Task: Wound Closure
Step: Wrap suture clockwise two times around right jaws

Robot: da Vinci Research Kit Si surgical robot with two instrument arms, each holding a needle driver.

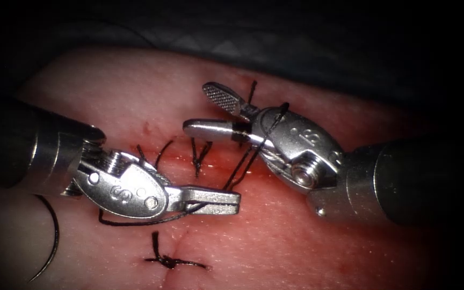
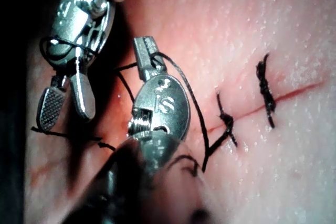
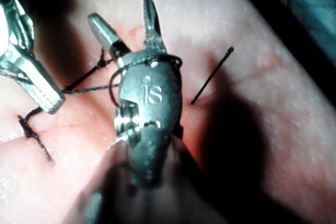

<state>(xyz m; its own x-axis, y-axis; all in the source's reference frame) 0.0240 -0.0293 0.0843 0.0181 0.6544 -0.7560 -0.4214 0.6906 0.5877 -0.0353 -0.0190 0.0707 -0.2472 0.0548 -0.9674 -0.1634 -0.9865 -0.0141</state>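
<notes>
My left tool (image 1: 232, 200) lies across the cut (image 1: 174, 244) with its jaws shut on the black thread (image 1: 151, 220); the same tool (image 2: 144, 51) appears in the left wrist view. The thread runs up from that grip and loops around my right tool (image 1: 197, 107), whose jaws are open and hold nothing. That loop (image 3: 152, 59) sits just behind the open right jaws (image 3: 123, 17). A free thread tail (image 3: 212, 74) sticks out beside it. A thin dark curved arc (image 1: 53, 236), seemingly the needle, lies on the tissue at the far left, clear of both tools.
A tied stitch (image 1: 170, 261) with cut ends crosses the cut below the left tool; two stitches (image 2: 265, 90) (image 2: 227, 121) appear from the left wrist. Short cut thread ends (image 1: 200, 156) stand above the left jaws. Red fluid (image 1: 243, 172) wets the tissue between the tools.
</notes>
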